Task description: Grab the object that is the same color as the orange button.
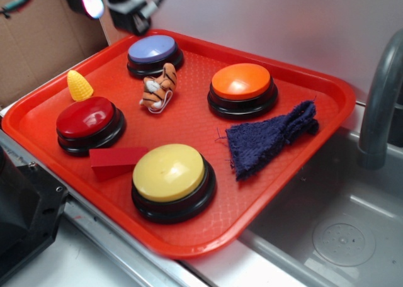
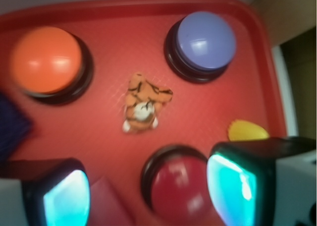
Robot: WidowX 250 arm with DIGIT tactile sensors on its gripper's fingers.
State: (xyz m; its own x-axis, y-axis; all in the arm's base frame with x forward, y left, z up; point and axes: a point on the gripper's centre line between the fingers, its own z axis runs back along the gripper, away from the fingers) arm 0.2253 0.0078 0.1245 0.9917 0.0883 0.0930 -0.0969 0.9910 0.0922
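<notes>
A small plush tiger (image 1: pixel 157 85), orange with black stripes and white patches, lies on the red tray (image 1: pixel 189 120) between the purple and red buttons; it also shows mid-frame in the wrist view (image 2: pixel 143 103). The orange button (image 1: pixel 242 89) stands at the tray's back right and shows at the wrist view's upper left (image 2: pixel 47 60). My gripper (image 1: pixel 113 0) hangs high above the tray's left part. In the wrist view the gripper (image 2: pixel 148 191) is open and empty, its glowing pads (image 2: pixel 67 198) wide apart over the red button.
A purple button (image 1: pixel 154 54), a red button (image 1: pixel 89 123) and a yellow button (image 1: pixel 171 180) stand on the tray. A yellow corn toy (image 1: pixel 79 85), a red wedge block (image 1: pixel 116 161) and a dark blue cloth (image 1: pixel 271 139) lie there too. A sink and faucet (image 1: pixel 378 104) are at right.
</notes>
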